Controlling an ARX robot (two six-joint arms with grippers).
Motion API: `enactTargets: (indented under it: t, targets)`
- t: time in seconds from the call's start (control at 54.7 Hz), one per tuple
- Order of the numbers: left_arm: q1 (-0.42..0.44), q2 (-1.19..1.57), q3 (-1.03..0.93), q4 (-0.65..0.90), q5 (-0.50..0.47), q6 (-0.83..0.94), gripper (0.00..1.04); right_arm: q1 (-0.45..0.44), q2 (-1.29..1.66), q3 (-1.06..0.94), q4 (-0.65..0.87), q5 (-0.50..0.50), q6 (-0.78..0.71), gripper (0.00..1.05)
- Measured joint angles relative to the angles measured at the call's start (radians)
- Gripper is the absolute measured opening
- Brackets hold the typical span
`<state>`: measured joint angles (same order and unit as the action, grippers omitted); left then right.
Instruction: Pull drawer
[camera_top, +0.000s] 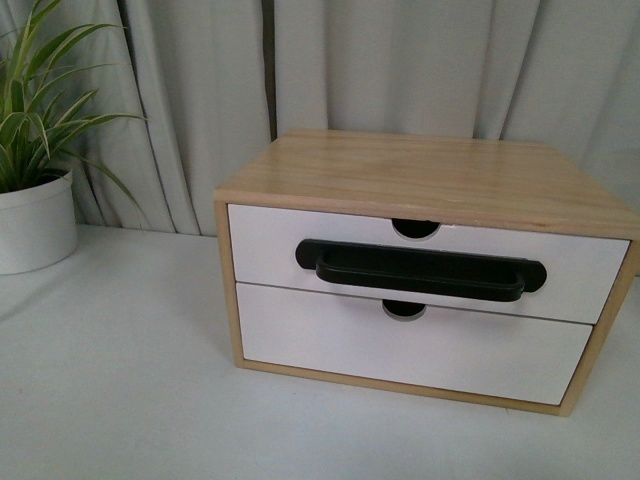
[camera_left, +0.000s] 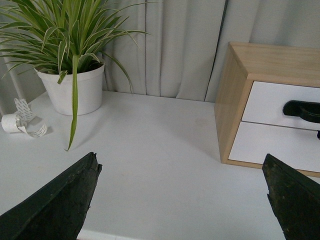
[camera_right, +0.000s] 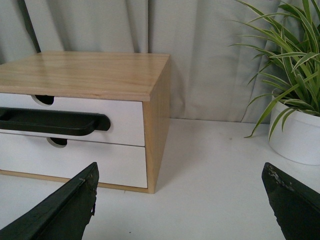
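A light wood cabinet (camera_top: 420, 170) stands on the white table. Its upper drawer (camera_top: 262, 245) has a white front, a long black bar handle (camera_top: 420, 268) and a semicircular notch at its top edge; it sits shut, flush with the frame. Neither arm shows in the front view. My left gripper (camera_left: 180, 160) is open over bare table, to the left of the cabinet, with the drawer (camera_left: 270, 102) and the handle's end (camera_left: 302, 110) off to one side. My right gripper (camera_right: 180, 167) is open near the cabinet's right front corner, apart from the drawer (camera_right: 125, 112) and handle (camera_right: 50, 121).
Below sits a plain white drawer front (camera_top: 400, 350) without a handle, also shut. A potted spider plant (camera_top: 35, 220) stands at the left, its pot (camera_left: 75, 90) near a small tape roll (camera_left: 10, 122). Another pot (camera_right: 300, 135) stands right of the cabinet. Grey curtains hang behind.
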<state>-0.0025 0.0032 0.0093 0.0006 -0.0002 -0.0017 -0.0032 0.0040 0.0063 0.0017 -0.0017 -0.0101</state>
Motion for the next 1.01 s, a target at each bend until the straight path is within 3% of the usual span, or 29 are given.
enactTargets:
  t: [1.006]
  targets:
    - [0.0,0.0,0.0,0.0,0.0,0.0,0.99,0.0,0.0,0.0,0.0,0.0,0.0,0.96]
